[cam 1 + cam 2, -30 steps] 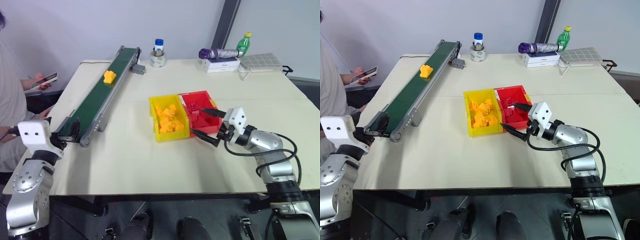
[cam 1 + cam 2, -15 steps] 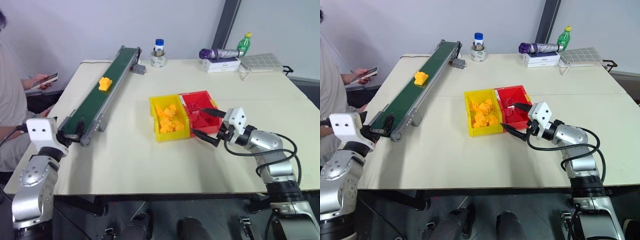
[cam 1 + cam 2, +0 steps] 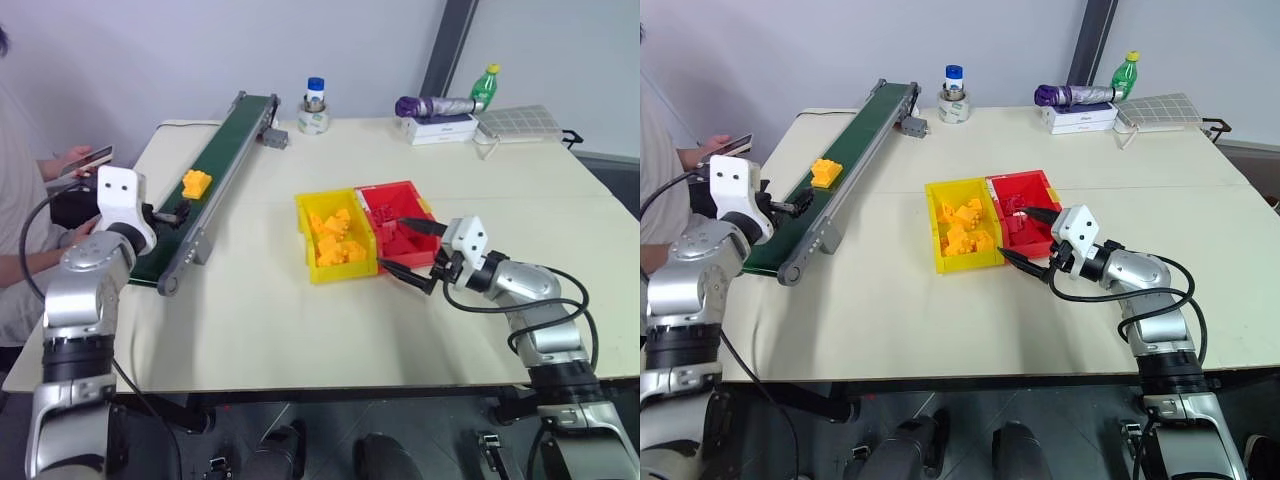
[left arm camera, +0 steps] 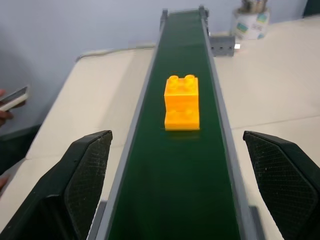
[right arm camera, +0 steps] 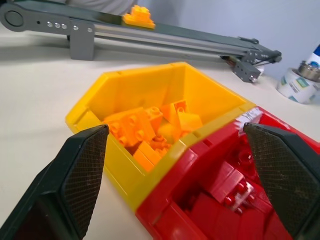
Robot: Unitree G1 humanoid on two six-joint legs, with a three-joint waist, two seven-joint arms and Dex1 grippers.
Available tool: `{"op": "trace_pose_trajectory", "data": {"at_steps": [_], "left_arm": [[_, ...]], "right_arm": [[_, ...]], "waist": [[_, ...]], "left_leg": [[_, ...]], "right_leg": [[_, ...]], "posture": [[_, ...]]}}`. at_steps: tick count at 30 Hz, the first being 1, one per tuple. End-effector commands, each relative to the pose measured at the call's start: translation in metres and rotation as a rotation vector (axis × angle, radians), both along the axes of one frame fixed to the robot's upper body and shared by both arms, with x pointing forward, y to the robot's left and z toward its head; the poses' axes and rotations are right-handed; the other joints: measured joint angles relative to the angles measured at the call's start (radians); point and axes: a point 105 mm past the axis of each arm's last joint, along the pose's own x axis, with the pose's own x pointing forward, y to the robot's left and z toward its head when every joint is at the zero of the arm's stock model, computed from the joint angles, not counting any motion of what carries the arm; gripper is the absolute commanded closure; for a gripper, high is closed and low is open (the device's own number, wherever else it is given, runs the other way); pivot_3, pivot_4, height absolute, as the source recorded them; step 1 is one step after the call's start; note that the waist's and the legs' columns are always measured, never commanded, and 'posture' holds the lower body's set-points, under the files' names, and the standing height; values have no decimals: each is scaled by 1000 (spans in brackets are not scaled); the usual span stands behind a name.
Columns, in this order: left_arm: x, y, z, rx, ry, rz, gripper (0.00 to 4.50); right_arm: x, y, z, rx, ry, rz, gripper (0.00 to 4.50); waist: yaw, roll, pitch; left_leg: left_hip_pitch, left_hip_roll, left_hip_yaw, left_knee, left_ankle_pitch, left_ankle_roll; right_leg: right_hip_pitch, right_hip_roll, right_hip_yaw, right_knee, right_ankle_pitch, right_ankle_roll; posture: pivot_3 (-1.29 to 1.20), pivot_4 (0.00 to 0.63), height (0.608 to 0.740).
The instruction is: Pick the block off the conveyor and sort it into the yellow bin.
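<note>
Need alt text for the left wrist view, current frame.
A yellow-orange studded block sits on the dark green conveyor, centred ahead of the left gripper, whose two black fingers stand wide open on either side of the belt. A white tape roll sits on the beige table beyond.

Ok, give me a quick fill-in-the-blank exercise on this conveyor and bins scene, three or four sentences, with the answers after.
1. The yellow-orange block lies on the dark green ____.
2. The yellow bin stands touching a ____ bin of the same size.
3. The left hand, jaws ____, points along the conveyor at the block.
4. The right hand hovers by the red bin, holding ____.

Missing words: conveyor; red; open; nothing
</note>
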Motion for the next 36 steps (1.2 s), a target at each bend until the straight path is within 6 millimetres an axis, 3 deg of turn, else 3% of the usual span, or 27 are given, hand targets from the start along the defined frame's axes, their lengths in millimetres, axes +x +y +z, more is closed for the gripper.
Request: {"op": "trace_pose_trajectory", "data": {"at_steps": [1, 11, 14, 19, 20, 26, 27, 32, 36], "left_arm": [[11, -2, 12, 27, -50, -26, 71], [28, -5, -4, 13, -19, -43, 71], [28, -3, -3, -8, -41, -33, 828], [24, -13, 6, -8, -80, -77, 3224], [24, -18, 9, 4, -95, -96, 3160], [18, -90, 38, -12, -209, -314, 3157], [17, -111, 37, -27, -211, -371, 3157], [20, -180, 23, -91, -178, -495, 3157], [28, -214, 14, -102, -147, -532, 3157]], "right_arm": [[-5, 2, 11, 13, -50, 6, 0], [-8, 1, 11, 17, -48, -5, 0], [-9, 0, 11, 17, -46, -10, 0], [-9, 0, 10, 15, -44, -11, 0], [-9, 0, 10, 15, -45, -11, 0], [-7, 0, 12, 16, -48, -12, 0], [-7, 0, 11, 15, -48, -14, 0], [-7, -1, 12, 20, -52, -24, 0], [-10, -4, 11, 16, -55, -38, 0]], "waist": [[1, 0, 0], [0, 0, 0], [0, 0, 0], [0, 0, 0], [0, 0, 0], [7, 0, 0], [7, 0, 0], [5, -1, 0], [4, -1, 0]], "left_leg": [[0, 0, 0, 0, 0, 0], [0, 0, 0, 1, 0, 0], [0, 0, 0, 1, 0, 0], [0, 0, 0, 1, 0, 0], [0, 0, 0, 1, 0, 0], [0, -1, -1, 3, 0, 0], [0, -1, -1, 3, 0, 0], [1, -1, -1, 3, 0, 0], [1, -1, -1, 3, 0, 0]], "right_leg": [[0, 0, 0, 0, 0, 0], [1, 0, 0, 0, 0, 1], [1, 0, 0, 0, 0, 1], [2, 0, 0, 1, 0, 1], [2, 0, 0, 1, 1, 1], [5, 0, -1, 1, 1, 1], [6, 0, -1, 1, 1, 2], [7, 0, -1, 1, 1, 2], [7, 0, -1, 1, 1, 2]], "posture": [[0, 150, 740], [0, 150, 740], [0, 150, 740], [0, 150, 740], [0, 150, 740], [0, 150, 740], [0, 150, 740], [0, 150, 740], [0, 150, 740]]}}
